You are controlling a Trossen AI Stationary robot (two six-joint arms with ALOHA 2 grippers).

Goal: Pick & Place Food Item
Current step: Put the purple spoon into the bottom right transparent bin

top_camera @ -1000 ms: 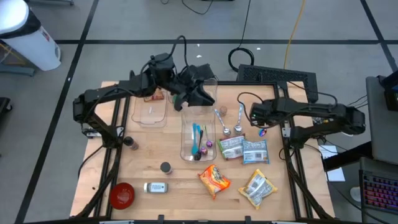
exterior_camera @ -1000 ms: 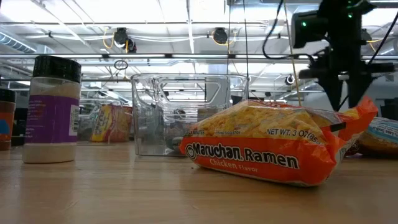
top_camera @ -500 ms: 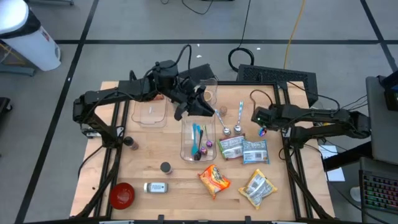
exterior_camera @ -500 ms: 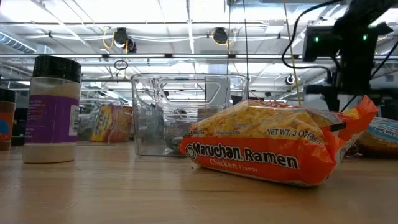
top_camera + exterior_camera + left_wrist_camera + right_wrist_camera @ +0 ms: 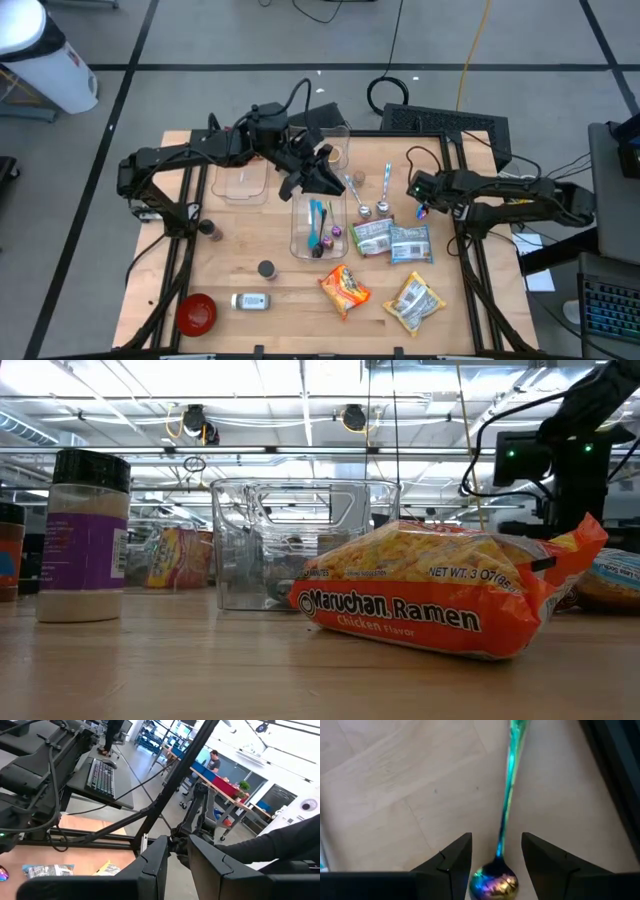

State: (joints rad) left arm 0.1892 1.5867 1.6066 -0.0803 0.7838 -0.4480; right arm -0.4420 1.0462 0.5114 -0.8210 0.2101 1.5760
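The right gripper (image 5: 496, 851) is low over the light wooden table (image 5: 240, 250), at its right side beside the two silver-and-green food pouches (image 5: 391, 240). Its two dark fingers (image 5: 454, 861) stand about halfway apart, one on either side of an iridescent metal spoon (image 5: 506, 810) that lies flat on the wood. The spoon's bowl sits in the gap between the fingers and the thin handle runs away from the gripper. Neither finger visibly presses on the spoon, so it is straddled, not gripped.

The left gripper (image 5: 322, 178) hangs over the far end of the tall clear plastic bin (image 5: 318, 238) in the middle of the table. It is slightly open and holds nothing.

The bin holds teal-handled utensils (image 5: 318, 215) and a small purple item (image 5: 336, 232). A shallow clear plastic tray (image 5: 242, 182) lies to its left, under the left arm. A red bowl (image 5: 197, 313) sits at the table's near left corner.

The food lies on the table near the bin: an orange Maruchan ramen packet (image 5: 345, 288) in front of it, a yellow-and-silver packet (image 5: 415, 300) to that packet's right, and the two pouches behind them. In the low view the ramen packet (image 5: 440, 600) lies in front of the bin (image 5: 300, 540), with a black-lidded jar of white powder (image 5: 85, 535) standing upright at the left.
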